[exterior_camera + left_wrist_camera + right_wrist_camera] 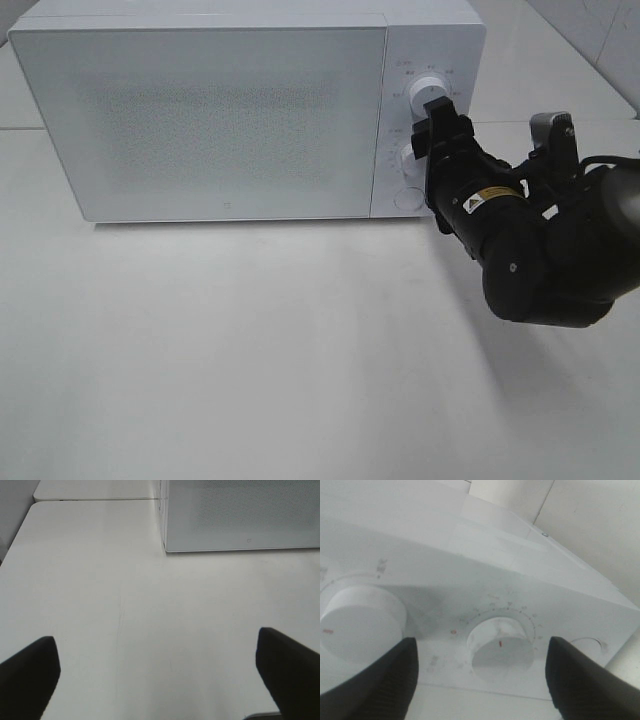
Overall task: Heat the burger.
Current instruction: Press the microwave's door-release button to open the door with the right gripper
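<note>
Right black fingers point(380, 680) spread apart, released, nothing gripped. The right gripper point(481, 641) straddles the lower round white dial knob point(500, 651) on the microwave's control panel, with a clear gap on both sides and no contact seen. The knob's red marker faces the camera, with tick marks ringed around it. The upper round white dial knob point(361, 625) sits just beside one finger, and a round push button point(588, 646) is beyond the other finger.

Exterior high view: the right gripper point(437, 135) is up against the panel, and the black right arm point(540, 250) reaches in from the right edge of the table.

Left black fingers point(30, 677) spread wide, released, nothing between them. The left gripper point(156, 636) hovers over bare tabletop near the microwave's front left corner. It is not visible in the exterior high view.

The boxy white microwave oven point(220, 110) stands at the far side of the plain white table point(250, 350) with its door shut. The door's dotted grey window is opaque.

Burger: not visible in any view, so its place cannot be told.
</note>
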Action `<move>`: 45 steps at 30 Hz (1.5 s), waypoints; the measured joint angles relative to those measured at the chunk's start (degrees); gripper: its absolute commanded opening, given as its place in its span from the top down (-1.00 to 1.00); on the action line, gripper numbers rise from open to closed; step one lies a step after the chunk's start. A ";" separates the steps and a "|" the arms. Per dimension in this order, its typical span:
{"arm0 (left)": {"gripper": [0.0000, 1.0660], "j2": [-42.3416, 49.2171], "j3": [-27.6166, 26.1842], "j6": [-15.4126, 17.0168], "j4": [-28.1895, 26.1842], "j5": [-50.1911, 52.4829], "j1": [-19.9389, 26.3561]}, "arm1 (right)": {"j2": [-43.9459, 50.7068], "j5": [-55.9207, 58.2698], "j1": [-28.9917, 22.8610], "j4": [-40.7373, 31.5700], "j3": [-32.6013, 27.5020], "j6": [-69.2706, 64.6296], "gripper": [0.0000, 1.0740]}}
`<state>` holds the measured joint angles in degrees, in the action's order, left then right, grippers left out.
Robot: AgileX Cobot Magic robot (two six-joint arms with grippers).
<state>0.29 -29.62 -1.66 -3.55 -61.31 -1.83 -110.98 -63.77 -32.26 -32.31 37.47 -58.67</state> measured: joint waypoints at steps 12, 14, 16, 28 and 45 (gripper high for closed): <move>-0.88 0.00 0.00 0.00 0.00 0.00 0.00 | 13.29 29.22 0.00 4.76 -1.43 39.59 -0.33; -0.88 0.00 0.00 0.00 0.00 0.00 0.00 | 14.09 31.46 0.00 4.87 -1.43 42.28 -0.33; -0.88 0.00 0.00 0.00 0.00 0.00 0.00 | 15.81 36.84 0.00 5.04 -1.43 48.01 -0.33; -0.88 0.00 0.00 0.00 0.00 0.00 0.00 | 24.81 68.41 0.00 16.04 0.00 63.37 -0.33; -0.88 0.00 0.00 0.00 0.00 0.00 0.00 | 42.00 98.78 0.00 23.26 3.61 63.37 -0.38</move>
<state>0.29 -29.62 -1.66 -3.55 -61.31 -1.83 -68.98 35.01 -32.26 -9.05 41.08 4.70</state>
